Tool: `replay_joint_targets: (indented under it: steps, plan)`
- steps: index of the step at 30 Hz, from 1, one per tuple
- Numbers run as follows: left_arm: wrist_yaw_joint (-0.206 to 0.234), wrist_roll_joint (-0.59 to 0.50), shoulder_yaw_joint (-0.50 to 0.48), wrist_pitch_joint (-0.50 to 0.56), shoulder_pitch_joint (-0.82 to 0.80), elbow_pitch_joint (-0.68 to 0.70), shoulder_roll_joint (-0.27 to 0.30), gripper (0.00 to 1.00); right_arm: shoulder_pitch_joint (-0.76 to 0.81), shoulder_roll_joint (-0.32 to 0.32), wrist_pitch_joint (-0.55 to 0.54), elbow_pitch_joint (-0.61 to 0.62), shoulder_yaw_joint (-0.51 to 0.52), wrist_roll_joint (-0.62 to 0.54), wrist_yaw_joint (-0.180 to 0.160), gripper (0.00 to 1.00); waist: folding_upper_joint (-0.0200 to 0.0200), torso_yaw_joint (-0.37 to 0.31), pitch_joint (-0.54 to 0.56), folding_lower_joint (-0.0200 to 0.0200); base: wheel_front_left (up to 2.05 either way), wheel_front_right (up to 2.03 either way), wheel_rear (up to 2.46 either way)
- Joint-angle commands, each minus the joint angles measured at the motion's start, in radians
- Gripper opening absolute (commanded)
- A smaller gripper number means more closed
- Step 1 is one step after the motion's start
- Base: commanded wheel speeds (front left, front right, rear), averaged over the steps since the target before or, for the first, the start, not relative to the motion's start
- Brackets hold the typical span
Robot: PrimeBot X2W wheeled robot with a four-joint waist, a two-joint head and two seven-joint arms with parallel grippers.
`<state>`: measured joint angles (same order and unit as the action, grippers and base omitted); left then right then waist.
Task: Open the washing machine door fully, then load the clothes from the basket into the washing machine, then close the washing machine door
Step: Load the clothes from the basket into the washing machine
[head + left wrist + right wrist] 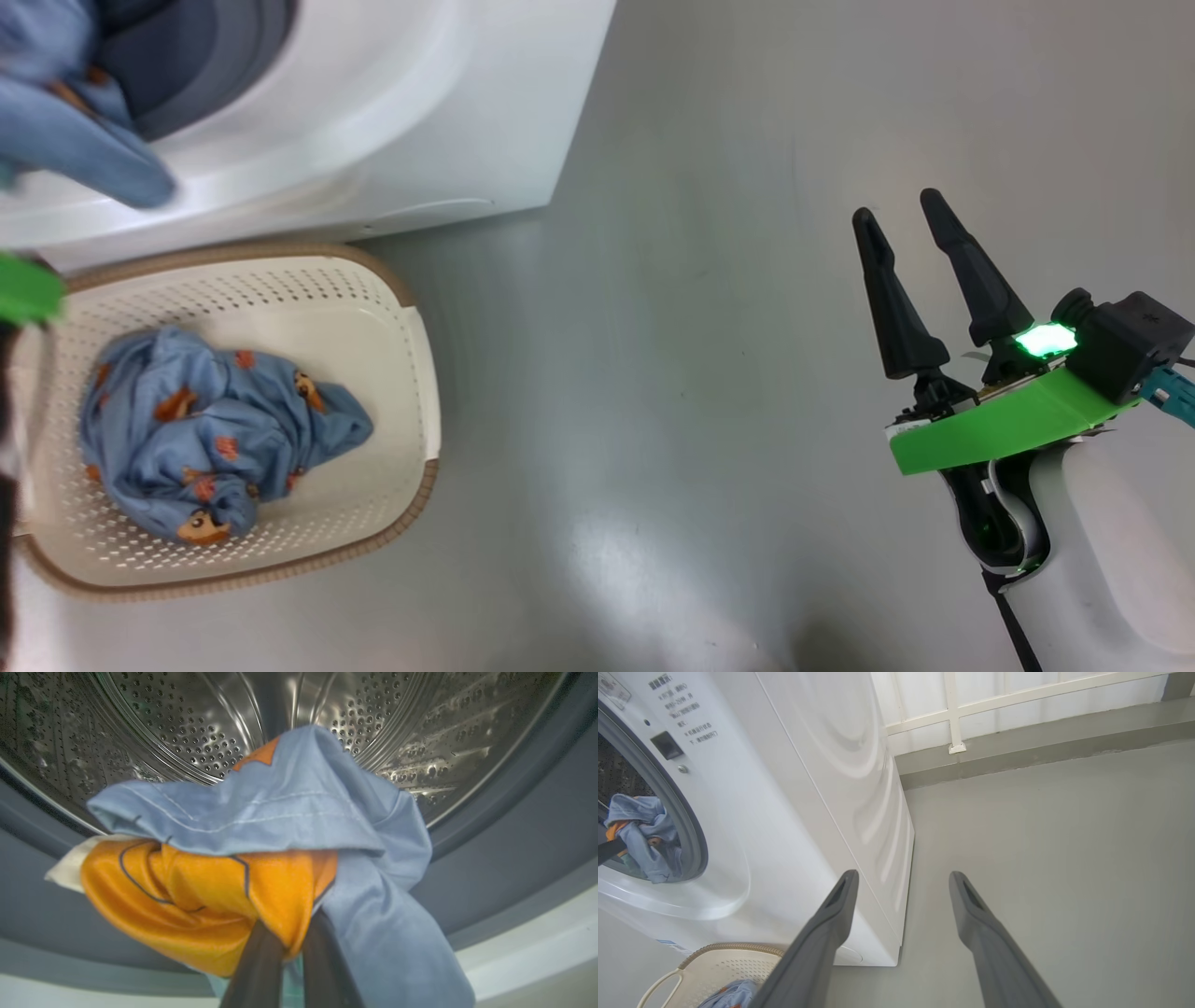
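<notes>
Left wrist view has the left claw clamped tight on a blue garment at the drum mouth, so mid-loading imo: next, push deeper and let go, then fetch the other garment from the basket; right claw hangs spread wide, empty.

Washing machine: landmark, standing on floor.
Basket: on the floor, just in front of the machine, below its opening.
Bundled garment: inside the basket.
Second garment: in the machine's opening, hanging over its lower edge, pinched by left gripper.
Right gripper: above the floor, well apart, to the machine's right, fingers spread.
</notes>
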<state>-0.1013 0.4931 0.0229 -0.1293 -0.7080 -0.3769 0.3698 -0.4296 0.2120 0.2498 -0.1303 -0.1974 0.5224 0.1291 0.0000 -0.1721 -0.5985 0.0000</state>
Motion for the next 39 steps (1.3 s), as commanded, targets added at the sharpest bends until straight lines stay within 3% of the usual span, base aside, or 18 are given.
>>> replay_joint_targets:
  steps: [1,11,23,24,25,39]
  plan:
    - [0.004,0.013,-0.036,0.010,-0.037,0.032,0.058,0.00,0.017,-0.002,0.012,0.025,-0.019,-0.002,0.002,1.00,0.0000,-0.012,-0.015,0.0000,0.00,0.00,0.00]
    - [0.000,-0.021,0.003,0.170,-0.309,-0.093,0.172,0.00,-0.007,-0.024,0.012,0.035,-0.017,-0.001,0.002,1.00,0.0000,-0.072,-0.103,0.0000,0.00,0.00,0.00]
    - [-0.009,-0.028,0.060,0.299,-0.649,-0.381,0.205,0.00,-0.024,-0.040,0.012,0.030,-0.021,0.001,0.002,1.00,0.0000,-0.114,-0.150,0.0000,0.00,0.00,0.00]
    - [-0.005,-0.030,0.061,0.296,-0.666,-0.397,0.204,0.14,-0.023,-0.040,0.012,0.030,-0.019,0.001,0.002,1.00,0.0000,-0.115,-0.150,0.0000,0.00,0.00,0.00]
    - [-0.001,-0.030,0.061,0.293,-0.680,-0.414,0.201,1.00,-0.023,-0.039,0.012,0.029,-0.018,0.001,0.002,1.00,0.0000,-0.114,-0.150,0.0000,0.00,0.00,0.00]
    - [-0.021,-0.007,0.103,0.236,-0.694,-0.531,0.176,1.00,-0.026,-0.033,0.012,0.021,-0.013,-0.006,0.002,1.00,0.0000,-0.069,-0.112,0.0000,0.00,0.00,0.00]
